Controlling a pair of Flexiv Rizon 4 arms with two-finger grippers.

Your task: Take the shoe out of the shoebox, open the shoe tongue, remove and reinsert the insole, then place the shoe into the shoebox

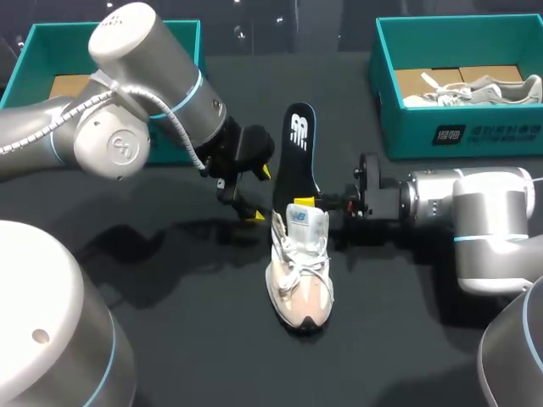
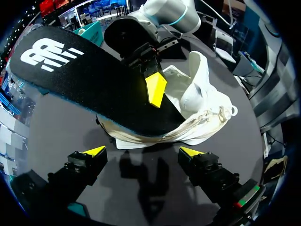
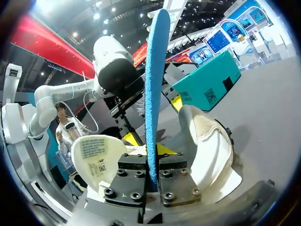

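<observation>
Task thing: a white-and-beige lace-up sneaker [image 1: 299, 275] stands upright mid-table on the black table [image 1: 170, 339], toe toward the robot, tongue raised, outside both boxes. A black foam insole with white logo and blue underside [image 1: 299, 148] slants up from the sneaker's opening, with its logo end away from the robot (whether the lower end is inside the opening or only at it, cannot tell). The right gripper [image 1: 305, 202] is clamped on the insole near that lower end, one yellow tip on each face; its own wrist view shows the insole edge-on between the fingers. The left gripper [image 1: 257, 193] is spread wide and holds nothing, just beside the insole's left edge and apart from it. A teal cardboard shoebox [image 1: 25, 59] sits at far left. A second teal shoebox [image 1: 399, 127] at far right holds another pale shoe [image 1: 475, 89].
</observation>
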